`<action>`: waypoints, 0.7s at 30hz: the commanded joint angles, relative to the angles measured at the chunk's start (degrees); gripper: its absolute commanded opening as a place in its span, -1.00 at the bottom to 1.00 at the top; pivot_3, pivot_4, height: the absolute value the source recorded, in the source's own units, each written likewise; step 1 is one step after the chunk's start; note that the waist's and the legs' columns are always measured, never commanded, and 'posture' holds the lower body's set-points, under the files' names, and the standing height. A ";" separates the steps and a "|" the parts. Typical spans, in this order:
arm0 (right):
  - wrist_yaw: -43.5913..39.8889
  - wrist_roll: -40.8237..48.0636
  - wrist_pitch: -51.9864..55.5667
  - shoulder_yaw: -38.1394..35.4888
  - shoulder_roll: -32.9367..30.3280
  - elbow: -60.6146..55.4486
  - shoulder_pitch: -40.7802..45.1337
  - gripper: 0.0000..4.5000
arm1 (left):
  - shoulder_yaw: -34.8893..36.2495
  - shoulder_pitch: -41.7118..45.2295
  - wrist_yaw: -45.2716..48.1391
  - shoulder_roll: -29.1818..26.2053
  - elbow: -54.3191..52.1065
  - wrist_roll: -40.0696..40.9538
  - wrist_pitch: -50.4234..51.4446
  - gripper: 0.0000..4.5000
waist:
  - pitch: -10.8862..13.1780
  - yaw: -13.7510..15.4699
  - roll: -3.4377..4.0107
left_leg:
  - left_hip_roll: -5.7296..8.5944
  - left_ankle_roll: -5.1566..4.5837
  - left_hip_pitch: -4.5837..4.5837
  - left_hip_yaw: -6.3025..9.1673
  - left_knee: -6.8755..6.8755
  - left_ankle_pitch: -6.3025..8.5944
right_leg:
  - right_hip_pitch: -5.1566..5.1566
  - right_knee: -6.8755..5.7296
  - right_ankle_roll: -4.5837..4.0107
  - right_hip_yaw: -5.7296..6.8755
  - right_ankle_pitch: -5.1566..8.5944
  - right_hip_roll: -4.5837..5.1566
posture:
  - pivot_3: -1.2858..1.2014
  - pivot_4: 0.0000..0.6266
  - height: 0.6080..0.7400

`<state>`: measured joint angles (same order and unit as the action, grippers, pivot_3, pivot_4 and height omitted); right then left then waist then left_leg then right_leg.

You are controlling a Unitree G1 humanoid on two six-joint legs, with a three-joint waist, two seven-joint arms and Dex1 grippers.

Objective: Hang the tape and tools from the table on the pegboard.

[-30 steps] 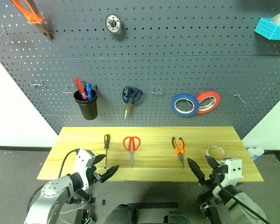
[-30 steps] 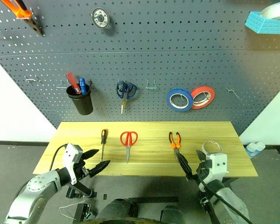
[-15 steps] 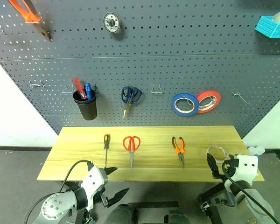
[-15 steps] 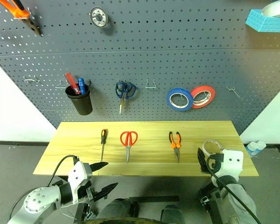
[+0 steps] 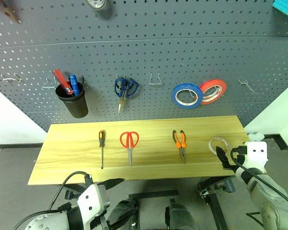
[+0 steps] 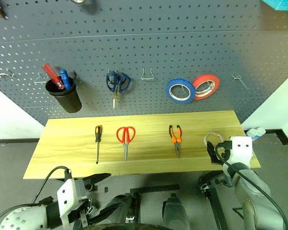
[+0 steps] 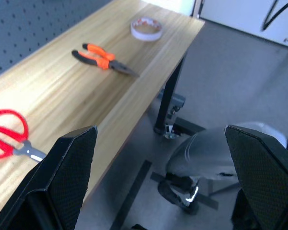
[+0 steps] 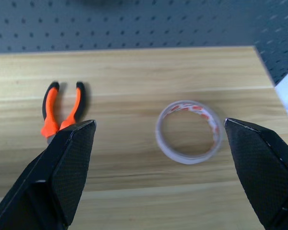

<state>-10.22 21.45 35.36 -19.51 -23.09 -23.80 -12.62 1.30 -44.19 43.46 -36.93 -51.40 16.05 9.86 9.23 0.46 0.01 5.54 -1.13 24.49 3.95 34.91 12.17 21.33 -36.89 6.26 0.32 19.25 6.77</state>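
On the light wooden table lie, left to right, a slim screwdriver, red-handled scissors, orange-and-black pliers and the whitish tape ring. The dark pegboard rises behind them. My right gripper is open at the table's front right corner. It faces the tape, which lies just beyond its fingers, with the pliers off to one side. Above table height and in front of the table's front edge, my left gripper is open and empty.
On the pegboard hang a black cup with pens, blue-handled scissors, a blue tape roll and a red tape roll. Empty wire hooks sit between them and at the right. Grey floor lies under the table.
The head view has tilted down. My left gripper pulled back from the table's front edge and rose slightly. My right gripper moved right, to just in front of the tape.
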 commanded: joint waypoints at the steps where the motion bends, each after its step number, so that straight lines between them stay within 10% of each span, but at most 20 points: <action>1: -0.83 -1.39 1.05 0.59 -1.95 3.36 3.53 1.00 | 3.61 10.70 1.16 -1.17 4.23 5.23 3.79 0.97 | 0.78 0.12 -0.03 | 0.00 -0.02 0.01 -0.01 0.06 0.02 | -0.01 0.00 0.00 0.00 0.00 0.00 | 0.03 -0.32 1.00; 3: -1.17 -1.87 1.43 0.88 -2.50 4.66 4.98 1.00 | 2.55 33.32 4.71 -2.36 22.00 7.94 8.77 0.97 | 1.31 2.02 0.92 | -0.01 -0.04 -0.03 0.03 0.12 0.01 | -0.26 0.15 -0.03 0.21 -0.01 0.02 | 0.04 -0.28 1.00; 6: -1.75 -3.57 0.48 1.90 -3.67 9.15 8.16 1.00 | 1.00 45.63 6.83 -1.63 32.52 8.10 10.84 0.97 | 2.13 1.62 0.43 | -0.21 0.09 -0.03 0.10 0.22 -0.10 | -0.22 -0.46 -0.06 0.34 -0.12 -0.15 | 0.04 -0.22 1.00; 21: -3.26 -6.80 -1.88 1.96 -4.71 16.17 12.70 1.00 | 2.23 45.10 7.84 -1.78 30.70 11.40 14.15 0.97 | 3.93 -0.96 -0.34 | -0.12 0.16 0.02 0.04 0.11 -0.05 | -0.02 -0.30 0.37 -0.01 -0.35 -0.04 | 0.05 -0.19 1.00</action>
<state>-13.36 14.81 34.40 -16.57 -27.75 -6.77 0.14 2.09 0.64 50.88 -38.18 -18.75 26.54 24.38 13.17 -0.50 -0.33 5.43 -0.97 24.50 4.00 35.08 12.12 21.35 -37.19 6.61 0.31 18.88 6.73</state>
